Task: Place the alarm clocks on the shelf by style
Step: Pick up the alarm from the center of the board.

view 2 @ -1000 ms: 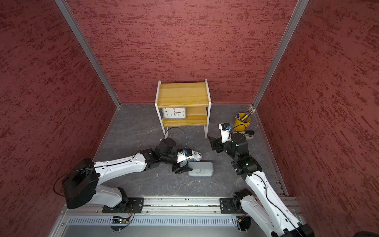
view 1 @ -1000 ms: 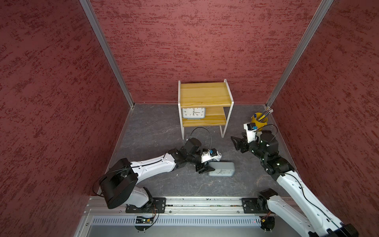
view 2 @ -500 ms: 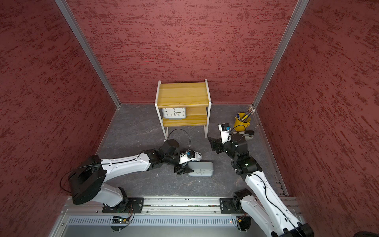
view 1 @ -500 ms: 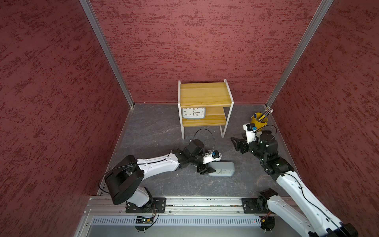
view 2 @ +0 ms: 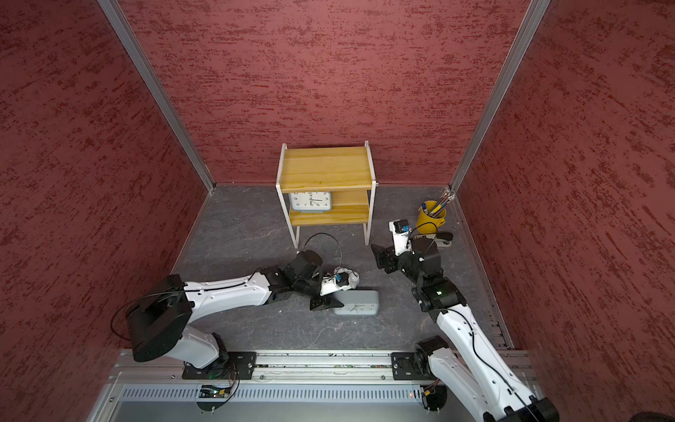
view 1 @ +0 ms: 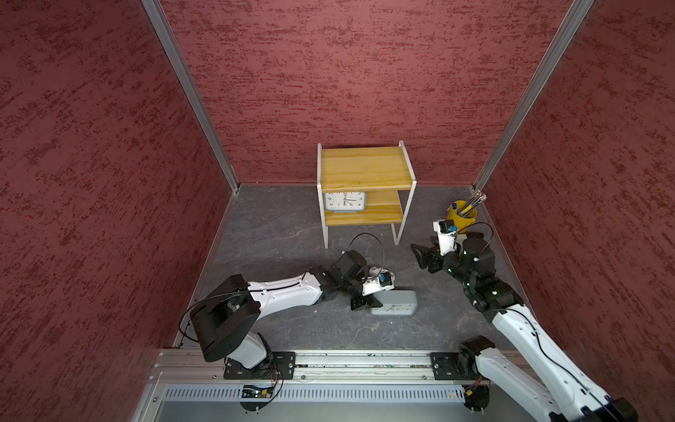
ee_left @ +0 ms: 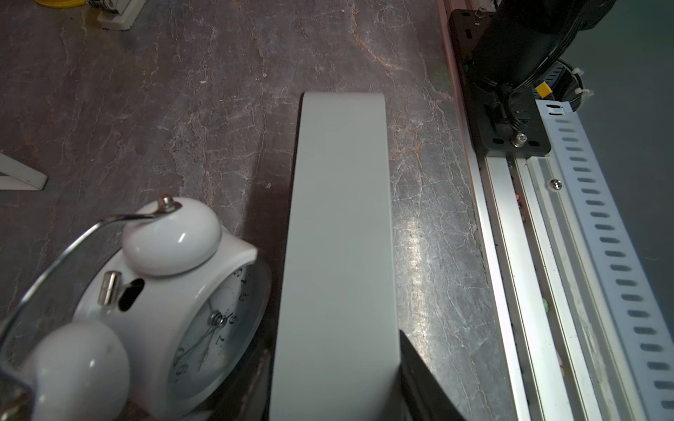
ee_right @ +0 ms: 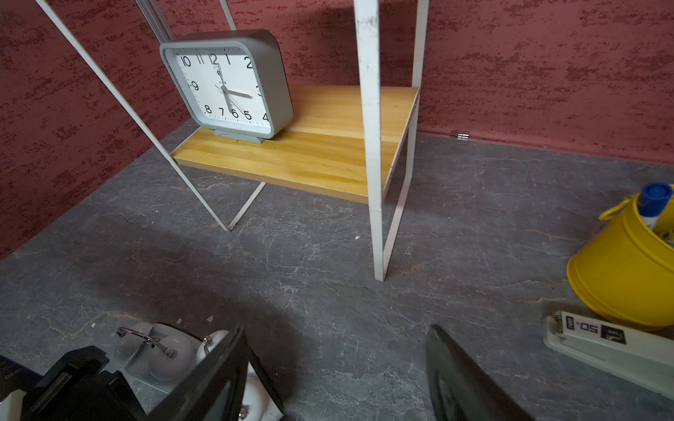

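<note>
shelved grey alarm clock (view 1: 345,201) stands upright at the left end of the lower board of the shelf (view 1: 365,171), its white dial facing the rail. the shelf stands against the back wall on the dark bench (view 1: 277,234).

in front of the shelf, the left arm reaches low across the bench. the left gripper (ee_left: 333,350) sits at the left end of the loose grey alarm clock (view 1: 396,308). this clock stands upright on the bench, well apart from the shelf, dial toward the rail. in the left wrist view the jaws straddle its body. one black finger (ee_left: 419,379) lies along the dial side, while the other shows only dimly on the back side. the gap matches the clock's depth, but whether the pads are pressing on it cannot be told.

twin-bell alarm clock (ee_left: 164,302) stands just behind the loose grey one, on the shelf side, with its bells and wire handle up. its dial is turned toward the grey clock's back, and contact between them cannot be made out.

further right, the right gripper (ee_right: 336,328) hovers high over bare bench with its fingers spread wide and nothing between them, pointing toward the shelf.

near the right back corner stands a yellow pencil cup (view 1: 461,219) holding pens, with a white stapler (ee_right: 601,339) lying just beside it.
</note>
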You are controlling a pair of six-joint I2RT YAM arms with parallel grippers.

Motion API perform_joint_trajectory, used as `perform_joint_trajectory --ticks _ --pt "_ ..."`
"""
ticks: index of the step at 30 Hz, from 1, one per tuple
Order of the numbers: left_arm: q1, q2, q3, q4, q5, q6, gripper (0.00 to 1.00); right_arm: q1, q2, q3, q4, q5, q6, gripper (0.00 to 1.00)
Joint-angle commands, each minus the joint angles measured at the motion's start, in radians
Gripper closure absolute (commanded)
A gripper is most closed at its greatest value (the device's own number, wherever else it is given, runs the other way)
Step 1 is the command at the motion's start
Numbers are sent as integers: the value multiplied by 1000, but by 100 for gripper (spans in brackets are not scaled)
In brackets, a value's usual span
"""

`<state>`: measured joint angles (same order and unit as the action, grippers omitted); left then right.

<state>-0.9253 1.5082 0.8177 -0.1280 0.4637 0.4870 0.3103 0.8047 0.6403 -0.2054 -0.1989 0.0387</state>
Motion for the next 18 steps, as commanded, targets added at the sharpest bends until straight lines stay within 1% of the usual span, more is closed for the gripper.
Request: perform_joint_trajectory --ticks 1,4,7,12,16,18 --pt "11 -99 36 -2 12 -6 63 2 -10 11 38 -29 -22 22" --pt "65 -178 67 -52 16 -53 63 1 16 74 1 -47 -48 21" --pt "151 -250 104 -126 33 -91 64 -1 57 137 5 -125 -86 18" --pt "297 -331 194 -288 109 -100 64 -8 161 258 8 -342 -132 18" --pt "404 -344 299 -457 170 -65 64 -8 211 331 0 -526 -175 18" --pt "437 -343 340 -511 195 -52 64 -8 233 357 -21 -593 -196 18"
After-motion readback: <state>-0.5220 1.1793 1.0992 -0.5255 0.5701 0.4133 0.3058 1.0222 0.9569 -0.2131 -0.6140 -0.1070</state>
